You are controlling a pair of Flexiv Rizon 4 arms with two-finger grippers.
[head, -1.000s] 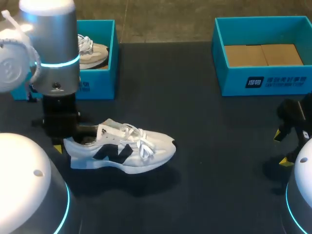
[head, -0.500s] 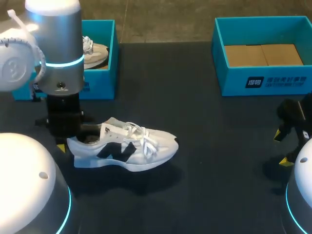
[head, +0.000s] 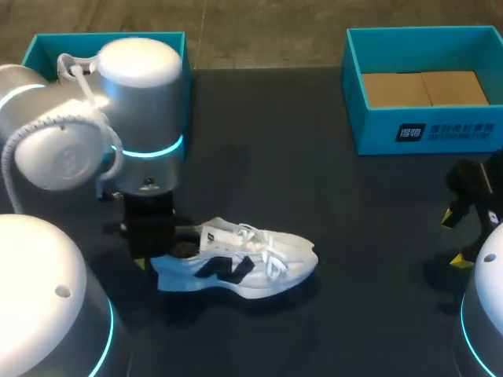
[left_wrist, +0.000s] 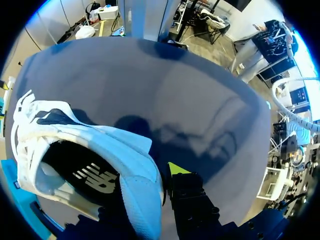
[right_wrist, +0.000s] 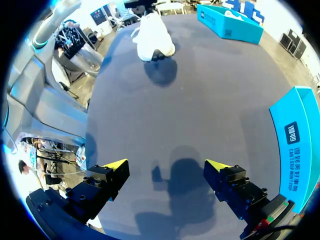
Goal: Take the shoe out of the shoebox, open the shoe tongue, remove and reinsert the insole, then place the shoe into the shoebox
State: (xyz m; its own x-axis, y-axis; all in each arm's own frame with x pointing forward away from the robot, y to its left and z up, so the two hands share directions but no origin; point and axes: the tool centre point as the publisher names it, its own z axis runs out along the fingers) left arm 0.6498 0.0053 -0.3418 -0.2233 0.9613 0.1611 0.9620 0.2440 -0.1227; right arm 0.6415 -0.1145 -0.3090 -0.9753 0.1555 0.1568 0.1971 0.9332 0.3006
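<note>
A white shoe [head: 251, 263] with a black side mark and white laces is held sole down above the dark table, toe to the right. My left gripper [head: 157, 253] is shut on its heel collar, coming down from above. In the left wrist view the heel wall [left_wrist: 137, 192] stands between the fingers of the left gripper [left_wrist: 152, 175], one yellow tip [left_wrist: 175, 168] showing outside it, the other hidden inside the shoe. The dark insole [left_wrist: 87, 172] shows in the opening. My right gripper [head: 453, 238] hangs open at the table's right edge; in its own view the right gripper [right_wrist: 166, 167] is empty, the shoe [right_wrist: 152, 42] far ahead.
A blue shoebox [head: 47, 47] stands at the back left, mostly behind my left arm; the right wrist view shows this box [right_wrist: 230, 25] holding another shoe. A second blue box [head: 424, 133] with cardboard inside [right_wrist: 295, 145] sits back right, close beside the right gripper.
My left arm has carried the shoe by its heel to the right and a little toward the front. The right arm has not moved.
</note>
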